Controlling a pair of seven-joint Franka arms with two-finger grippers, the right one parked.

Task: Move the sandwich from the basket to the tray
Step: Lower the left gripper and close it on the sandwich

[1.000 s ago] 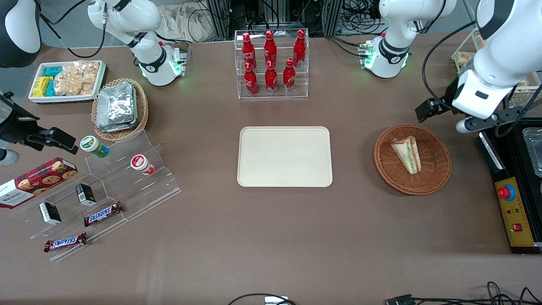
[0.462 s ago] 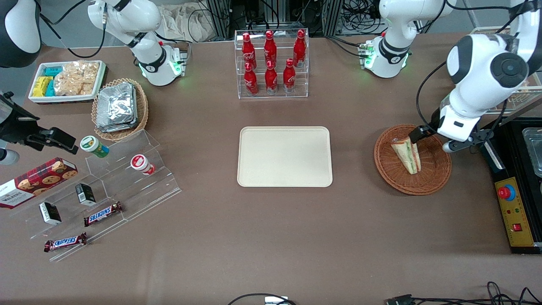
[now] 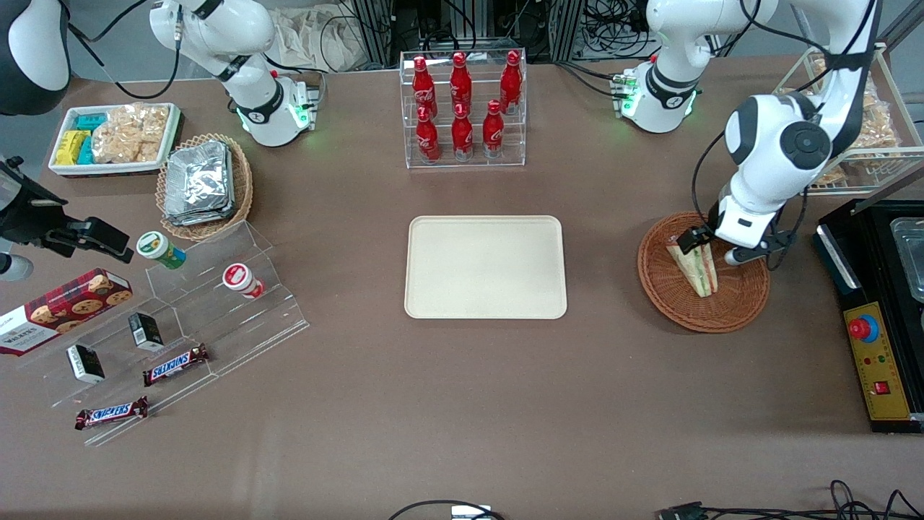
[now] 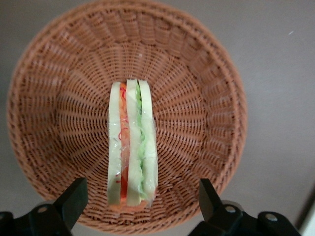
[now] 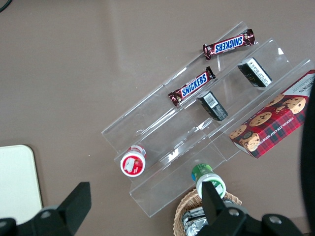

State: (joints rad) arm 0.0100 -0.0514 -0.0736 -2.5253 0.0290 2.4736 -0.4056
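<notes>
Currently the gripper (image 4: pixel 140 204) hangs above the basket (image 3: pixel 743 303), jaws spread wide and holding nothing, one finger to each side of the sandwich (image 4: pixel 132 142). That sandwich stands on edge in the basket, well apart from the tray (image 3: pixel 485 267). Expect it light, soft and film-slick: grip across the bread faces, gently.

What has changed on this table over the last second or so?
The working arm swung in from the table's edge, bringing its pincer down over the basket. It now hangs open above the sandwich, one finger on each side, gripping nothing yet. The sandwich lies in the basket as before, and the tray is bare and unmoved.
</notes>
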